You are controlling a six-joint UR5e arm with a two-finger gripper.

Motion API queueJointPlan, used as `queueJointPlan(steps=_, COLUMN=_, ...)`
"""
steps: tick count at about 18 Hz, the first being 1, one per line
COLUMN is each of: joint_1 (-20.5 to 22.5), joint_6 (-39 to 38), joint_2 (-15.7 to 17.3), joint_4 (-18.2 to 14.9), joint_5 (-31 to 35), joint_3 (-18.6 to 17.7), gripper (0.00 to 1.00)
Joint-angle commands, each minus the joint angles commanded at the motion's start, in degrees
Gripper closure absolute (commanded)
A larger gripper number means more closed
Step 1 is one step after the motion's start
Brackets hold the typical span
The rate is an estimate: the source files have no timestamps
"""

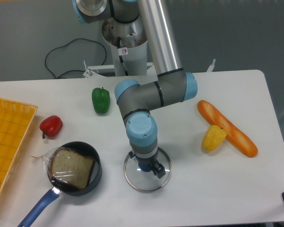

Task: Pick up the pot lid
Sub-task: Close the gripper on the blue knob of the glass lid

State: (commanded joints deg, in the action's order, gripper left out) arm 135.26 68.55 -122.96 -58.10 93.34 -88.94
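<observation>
A round glass pot lid (pixel 147 178) with a metal rim lies flat on the white table, near the front edge. My gripper (pixel 148 168) points straight down over the lid's centre, where the knob is. The wrist and the black fingers partly hide the blue knob. The fingers are spread open around the knob, not closed on it. The lid rests on the table.
A black pan (pixel 75 169) with a blue handle holds wrapped bread at the front left. A red pepper (pixel 51 126) and a green pepper (pixel 101 100) lie to the left. A baguette (pixel 226 127) and a yellow pepper (pixel 213 137) lie to the right. A yellow tray (pixel 7 142) sits at the left edge.
</observation>
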Motion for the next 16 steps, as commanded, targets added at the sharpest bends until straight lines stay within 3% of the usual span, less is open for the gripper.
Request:
queueJointPlan(steps=6, joint_1=-0.1, joint_6=-0.2, joint_2=0.0, joint_4=-0.1, joint_5=0.1, joint_3=0.0, gripper=0.0)
queueJointPlan(steps=16, joint_1=-0.1, joint_6=-1.2, joint_2=-0.4, joint_4=-0.1, joint_5=0.0, joint_3=0.3, gripper=0.27)
